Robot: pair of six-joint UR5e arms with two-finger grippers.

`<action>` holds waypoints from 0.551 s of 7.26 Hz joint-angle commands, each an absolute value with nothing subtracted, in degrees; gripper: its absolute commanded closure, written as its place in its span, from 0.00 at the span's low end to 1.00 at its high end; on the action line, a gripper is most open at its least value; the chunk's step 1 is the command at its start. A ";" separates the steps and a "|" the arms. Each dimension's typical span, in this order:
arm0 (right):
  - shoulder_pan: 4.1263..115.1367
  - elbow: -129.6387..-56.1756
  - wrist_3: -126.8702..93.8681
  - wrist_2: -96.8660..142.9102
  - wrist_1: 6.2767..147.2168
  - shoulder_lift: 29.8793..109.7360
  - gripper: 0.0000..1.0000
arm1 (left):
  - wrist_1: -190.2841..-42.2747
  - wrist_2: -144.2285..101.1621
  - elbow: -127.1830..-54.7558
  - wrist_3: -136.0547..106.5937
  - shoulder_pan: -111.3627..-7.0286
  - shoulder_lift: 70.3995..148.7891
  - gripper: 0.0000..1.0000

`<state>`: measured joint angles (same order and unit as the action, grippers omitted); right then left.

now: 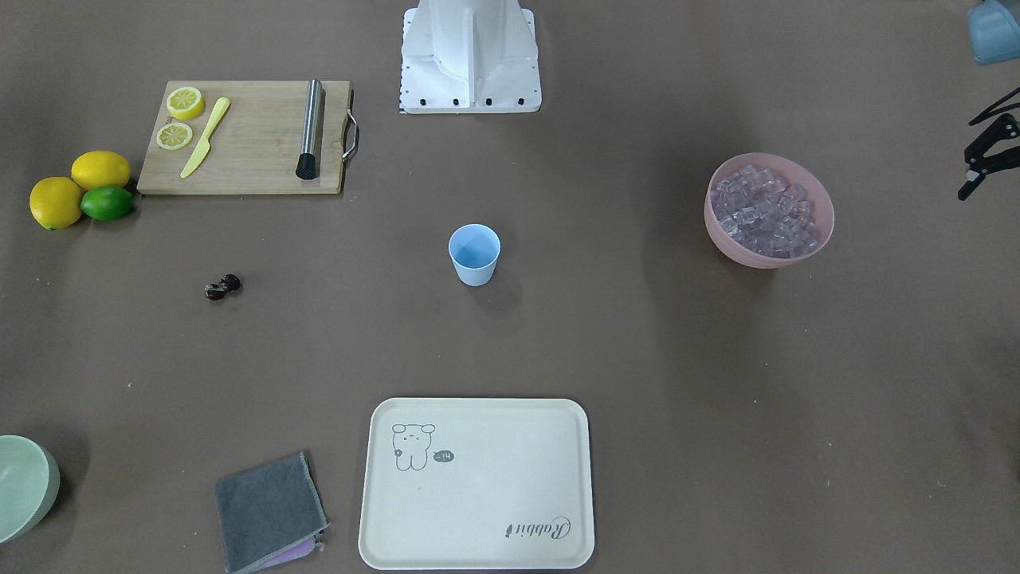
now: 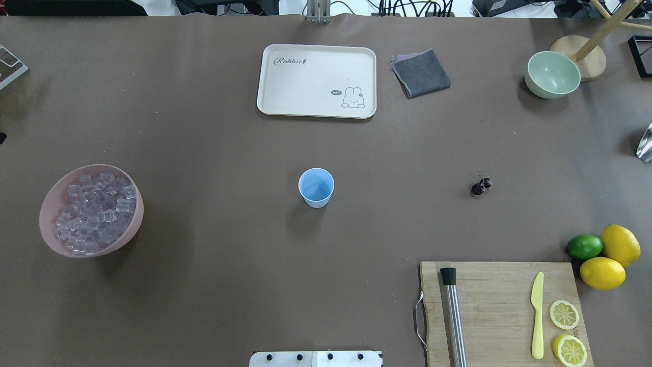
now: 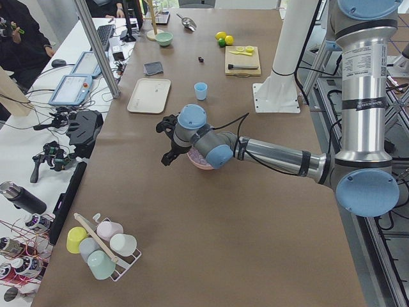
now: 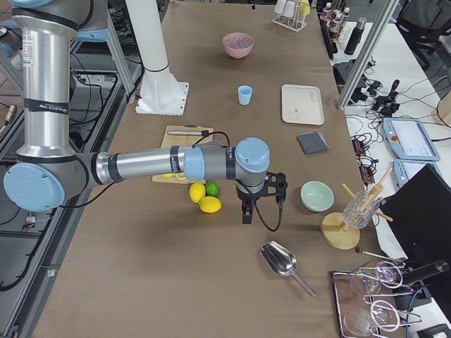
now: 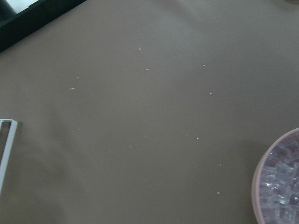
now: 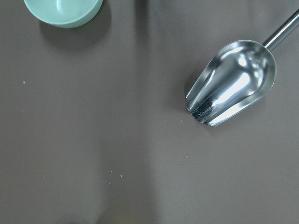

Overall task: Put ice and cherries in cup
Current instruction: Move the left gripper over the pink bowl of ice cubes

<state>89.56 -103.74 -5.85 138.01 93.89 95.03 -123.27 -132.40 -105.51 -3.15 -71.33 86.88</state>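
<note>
The light blue cup (image 1: 475, 253) stands upright and empty at the table's middle. The ice (image 1: 765, 211) fills a pink bowl (image 1: 721, 239) on my left side, and its edge shows in the left wrist view as ice (image 5: 282, 186). The dark cherries (image 1: 222, 287) lie on the bare table on my right side. My left gripper (image 1: 968, 159) hangs open and empty just outside the pink bowl, apart from it. My right gripper (image 4: 246, 211) shows only in the exterior right view, past the lemons and far from the cherries; it is open.
A wooden cutting board (image 1: 247, 151) holds lemon halves, a yellow knife and a steel muddler. Two lemons and a lime (image 1: 105, 203) lie beside it. A cream tray (image 1: 478, 510), a grey cloth (image 1: 267, 510), a green bowl (image 6: 63, 9) and a metal scoop (image 6: 233, 84) lie further out.
</note>
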 commanded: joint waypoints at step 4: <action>89.56 -105.90 -6.06 137.81 93.25 97.82 0.00 | -121.65 -127.79 -106.96 -4.48 -57.59 93.85 0.02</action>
